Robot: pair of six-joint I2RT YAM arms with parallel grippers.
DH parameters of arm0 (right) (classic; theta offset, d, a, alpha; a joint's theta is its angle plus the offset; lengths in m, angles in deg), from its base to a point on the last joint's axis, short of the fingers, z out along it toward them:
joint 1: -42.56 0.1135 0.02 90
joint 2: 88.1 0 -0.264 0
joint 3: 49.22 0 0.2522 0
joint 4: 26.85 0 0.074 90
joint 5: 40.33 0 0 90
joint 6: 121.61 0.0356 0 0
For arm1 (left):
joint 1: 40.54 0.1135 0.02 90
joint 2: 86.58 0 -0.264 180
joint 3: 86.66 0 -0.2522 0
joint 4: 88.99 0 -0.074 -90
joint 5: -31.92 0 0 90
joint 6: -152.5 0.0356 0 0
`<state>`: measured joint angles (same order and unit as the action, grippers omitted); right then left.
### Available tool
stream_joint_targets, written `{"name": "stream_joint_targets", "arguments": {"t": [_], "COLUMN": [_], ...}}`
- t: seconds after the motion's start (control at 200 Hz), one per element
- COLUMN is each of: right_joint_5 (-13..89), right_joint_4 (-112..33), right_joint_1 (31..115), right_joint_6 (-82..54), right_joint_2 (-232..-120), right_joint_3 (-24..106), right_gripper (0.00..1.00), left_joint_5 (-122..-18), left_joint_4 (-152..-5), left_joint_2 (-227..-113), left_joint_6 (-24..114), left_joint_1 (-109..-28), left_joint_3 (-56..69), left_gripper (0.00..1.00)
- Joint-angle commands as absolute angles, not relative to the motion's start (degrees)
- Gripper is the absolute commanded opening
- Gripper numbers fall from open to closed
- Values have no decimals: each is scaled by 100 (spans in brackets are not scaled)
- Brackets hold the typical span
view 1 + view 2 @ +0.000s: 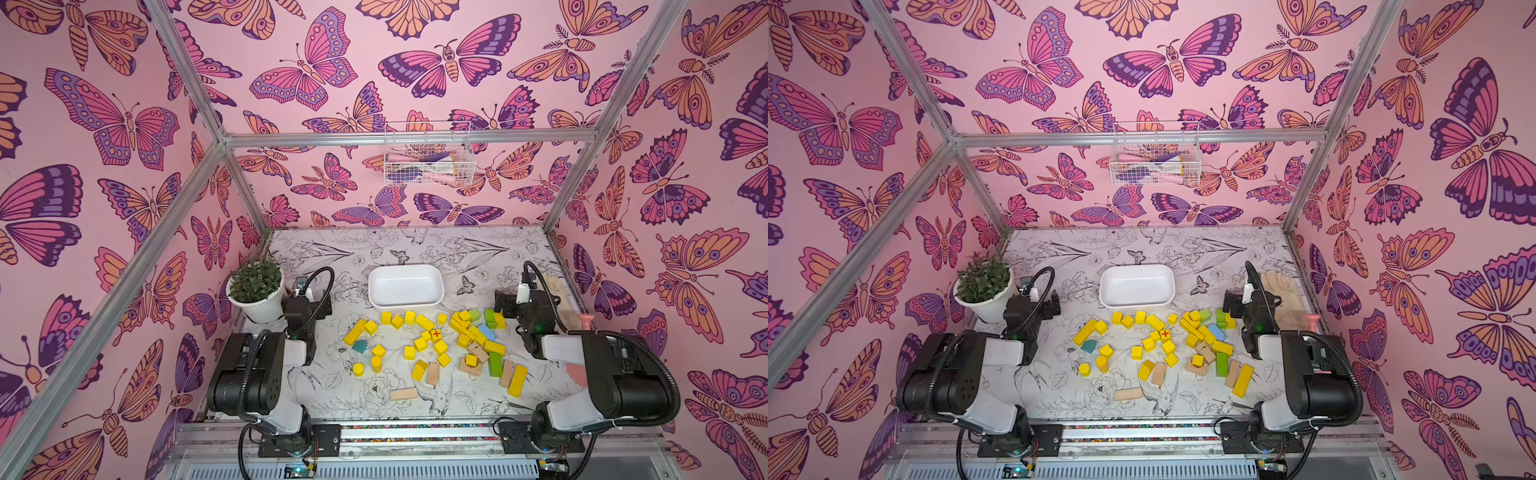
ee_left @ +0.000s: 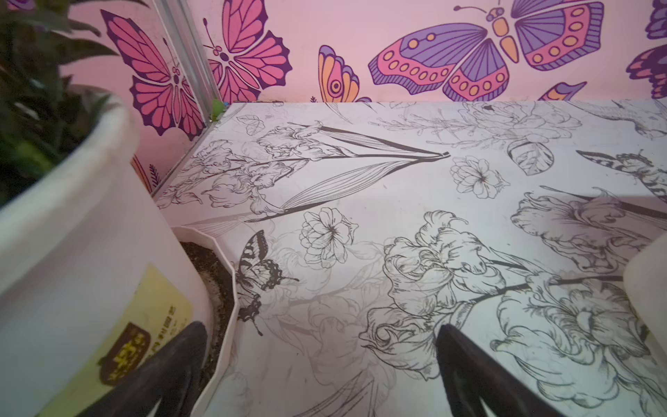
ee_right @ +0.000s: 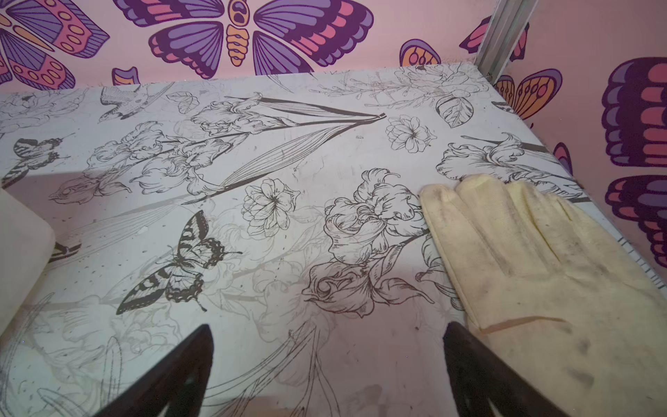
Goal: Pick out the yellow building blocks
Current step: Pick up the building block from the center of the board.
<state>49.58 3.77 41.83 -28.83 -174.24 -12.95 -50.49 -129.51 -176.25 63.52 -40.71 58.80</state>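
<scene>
The big white table with black drawn flowers (image 1: 374, 253) holds everything. The leafy green plant in a round white pot (image 1: 259, 305) stands right next to the left gripper (image 2: 321, 326). If that arm swings out fast, it could knock the pot over.

The white plastic tub (image 1: 405, 289) has nothing in it. The pale yellow cloth glove (image 3: 534, 260) lies just beside the right gripper (image 3: 326, 326). A finger could catch on it and drag it along.

Both grippers are spread wide apart and hold nothing.

The yellow wooden building blocks (image 1: 424, 322) lie spread in the middle of the table, just in front of the tub, between the two arms. On the right side they are packed close with bare tan wooden blocks (image 1: 432, 372), green blocks (image 1: 494, 363) and a light blue block (image 1: 486, 331). There, wide fingers could grab a wrong block too, or push the pile apart.

One small yellow cube (image 1: 471, 360) sits on top of a tan block. A bump could make it fall.

The small yellow cylinders (image 1: 376, 363) stand up now, but if tipped they could roll away.
</scene>
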Motion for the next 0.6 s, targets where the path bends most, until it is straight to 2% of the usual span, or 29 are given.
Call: {"name": "stream_joint_targets", "arguments": {"t": [0.0, 0.596], "right_joint_5": [4907, 4909], "right_joint_4": [491, 491], "right_joint_1": [4146, 4144], "right_joint_6": [-2854, -2854], "right_joint_2": [-17429, -17429], "right_joint_3": [-1201, -1195], "right_gripper": [99, 99], "left_joint_5": [-5488, -5506], "left_joint_4": [-12893, -12851], "left_joint_2": [-17543, -17547], "left_joint_6": [6424, 6402], "left_joint_1": [-4098, -4081], "left_joint_3": [5910, 5892], "left_gripper": [100, 100]}}
